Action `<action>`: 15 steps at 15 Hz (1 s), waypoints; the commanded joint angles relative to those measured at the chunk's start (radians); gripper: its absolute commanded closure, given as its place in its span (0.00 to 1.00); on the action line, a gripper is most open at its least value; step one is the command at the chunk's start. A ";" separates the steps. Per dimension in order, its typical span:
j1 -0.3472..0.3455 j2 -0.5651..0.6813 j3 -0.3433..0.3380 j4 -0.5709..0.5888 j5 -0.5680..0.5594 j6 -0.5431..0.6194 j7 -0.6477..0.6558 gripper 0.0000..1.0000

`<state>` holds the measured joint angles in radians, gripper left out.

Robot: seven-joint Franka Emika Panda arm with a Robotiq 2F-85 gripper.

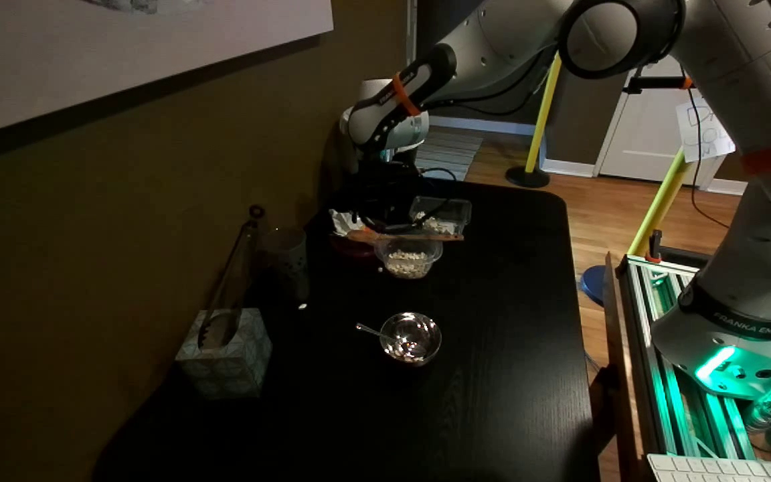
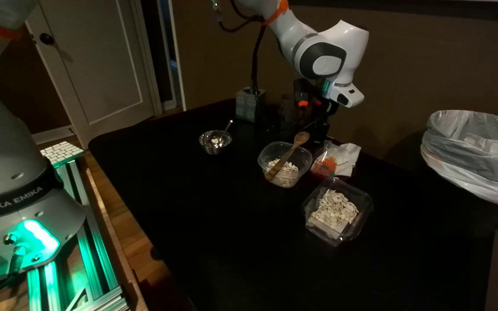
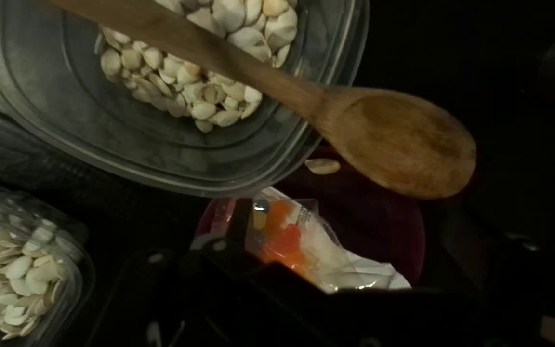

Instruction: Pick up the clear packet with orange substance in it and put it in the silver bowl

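The clear packet with orange substance (image 2: pixel 326 166) lies in a dark red dish with crumpled white paper. In the wrist view the packet (image 3: pixel 284 243) shows orange-red contents, and its lower edge is hidden by my gripper. In an exterior view only a sliver of orange shows behind my gripper. My gripper (image 2: pixel 319 131) is above the dish. In the wrist view my gripper (image 3: pixel 378 236) looks open, its dark fingers apart above the packet. The silver bowl (image 1: pixel 415 323) stands on the table with a metal spoon in it. It also shows in an exterior view (image 2: pixel 215 150).
A clear container (image 2: pixel 270 151) of whitish seeds stands beside the dish. A wooden spoon (image 3: pixel 403 144) lies across it and reaches over the dish. A clear box (image 2: pixel 361 203) of seeds stands nearby. A tissue box (image 1: pixel 228 368) with tongs (image 1: pixel 231 288) stands by the wall.
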<state>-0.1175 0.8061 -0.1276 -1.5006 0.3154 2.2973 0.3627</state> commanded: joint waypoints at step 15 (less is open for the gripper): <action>0.017 0.156 -0.022 0.127 -0.087 0.255 0.007 0.00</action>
<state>-0.1061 0.9395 -0.1382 -1.3923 0.2649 2.5593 0.3638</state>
